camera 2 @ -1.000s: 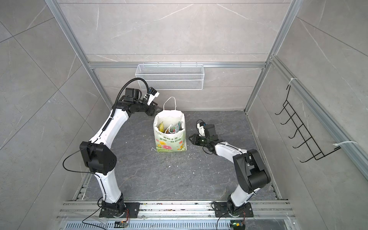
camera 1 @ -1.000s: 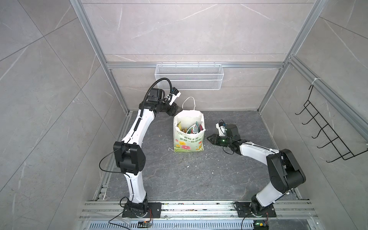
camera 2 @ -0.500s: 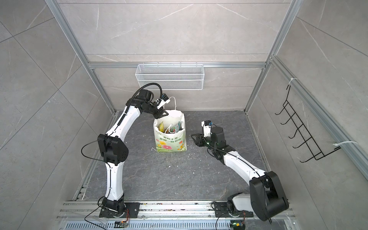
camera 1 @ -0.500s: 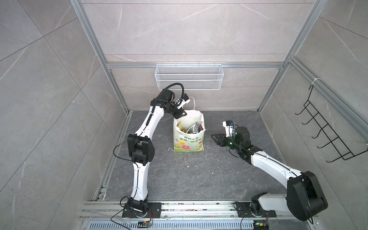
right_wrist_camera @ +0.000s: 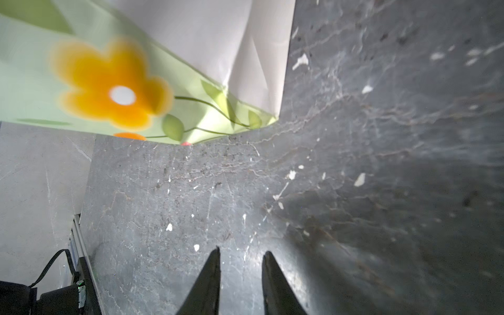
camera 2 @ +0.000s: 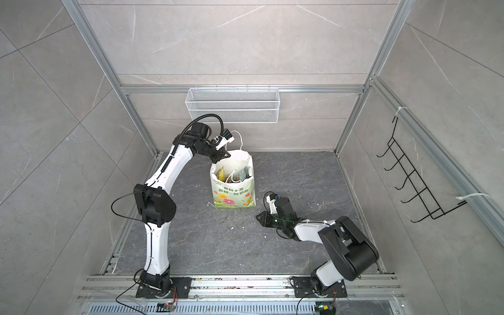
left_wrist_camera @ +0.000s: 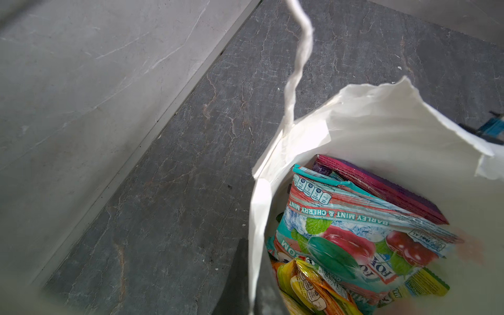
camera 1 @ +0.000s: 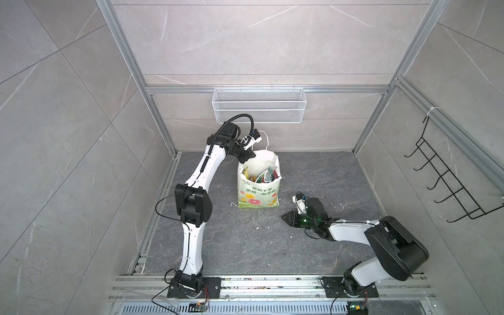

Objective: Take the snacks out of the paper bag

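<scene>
— At tabletop [camera 1: 321,174] centre, any snacks [left_wrist_camera: 341,240] out of the paper bag [camera 1: 257,195]?
— None; packets sit inside, whole job left. Left hand [camera 1: 251,156] pressed together at its 11 o'clock rim; right hand [right_wrist_camera: 241,250] spread, empty, 4 o'clock.

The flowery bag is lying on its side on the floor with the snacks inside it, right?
No, the bag isn't lying on its side. It stands upright on the floor, as both top views show. The snacks are inside it.
</scene>
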Action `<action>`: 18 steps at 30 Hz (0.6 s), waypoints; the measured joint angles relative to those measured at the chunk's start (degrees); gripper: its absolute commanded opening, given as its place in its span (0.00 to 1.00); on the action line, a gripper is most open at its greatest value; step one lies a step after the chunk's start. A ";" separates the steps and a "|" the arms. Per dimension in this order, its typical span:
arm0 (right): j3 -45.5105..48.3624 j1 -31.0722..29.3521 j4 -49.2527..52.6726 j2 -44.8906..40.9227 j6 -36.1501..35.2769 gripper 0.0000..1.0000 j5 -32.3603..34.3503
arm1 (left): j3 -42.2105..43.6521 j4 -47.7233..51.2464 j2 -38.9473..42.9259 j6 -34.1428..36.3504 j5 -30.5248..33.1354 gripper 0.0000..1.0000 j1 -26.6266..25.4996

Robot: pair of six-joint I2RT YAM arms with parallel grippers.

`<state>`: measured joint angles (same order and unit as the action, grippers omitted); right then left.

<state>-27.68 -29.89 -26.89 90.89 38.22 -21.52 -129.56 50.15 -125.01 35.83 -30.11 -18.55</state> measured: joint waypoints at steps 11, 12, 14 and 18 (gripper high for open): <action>-5.18 -2.69 -17.55 14.80 12.48 0.25 0.42 | 3.69 -1.09 3.17 -0.31 1.60 0.00 -1.44; -5.60 -2.73 -18.21 15.45 13.33 0.25 0.85 | 4.26 -1.42 3.52 -0.31 1.62 0.00 -1.44; -6.67 -2.75 -19.61 16.87 14.99 0.26 2.01 | 5.14 -1.97 4.15 -0.31 1.68 0.00 -1.46; -9.70 -2.86 -23.34 21.05 18.62 0.26 3.23 | 5.62 -2.64 4.72 -0.33 1.86 0.00 -1.46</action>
<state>-37.39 -32.75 -50.24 111.94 56.84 -18.28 -123.94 47.51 -120.29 35.51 -28.25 -20.01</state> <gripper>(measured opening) 0.255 0.050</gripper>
